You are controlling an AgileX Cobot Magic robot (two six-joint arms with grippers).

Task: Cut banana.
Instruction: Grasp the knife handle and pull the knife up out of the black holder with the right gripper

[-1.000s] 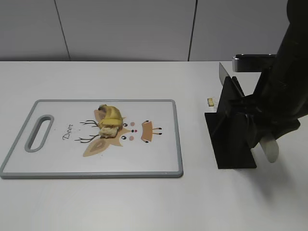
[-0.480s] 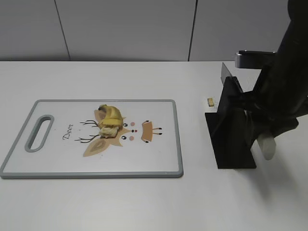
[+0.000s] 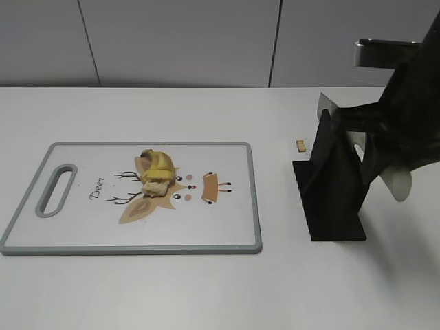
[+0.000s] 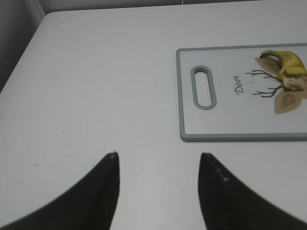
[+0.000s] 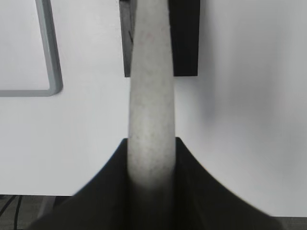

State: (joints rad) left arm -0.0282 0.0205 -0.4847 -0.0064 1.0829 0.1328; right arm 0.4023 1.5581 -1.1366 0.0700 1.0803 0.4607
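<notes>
A partly peeled banana (image 3: 157, 172) lies on the white, grey-rimmed cutting board (image 3: 82, 227), by the deer drawing. My right gripper (image 3: 381, 161) is shut on the pale grey handle of the knife (image 3: 397, 182), right beside the black knife stand (image 3: 331, 185). A bit of blade (image 3: 324, 104) shows at the stand's top. In the right wrist view the handle (image 5: 151, 96) runs from my jaws (image 5: 151, 141) toward the stand (image 5: 184, 38). My left gripper (image 4: 158, 155) is open and empty over bare table, left of the board (image 4: 225, 120) and banana (image 4: 288, 64).
A small tan block-like thing lies on the table between the board and the stand. The white table meets a grey wall at the back. The left arm does not show in the exterior view.
My right arm has risen and shifted right; the knife handle end swung from low by the stand's base to higher and further right. The banana and board have not moved.
</notes>
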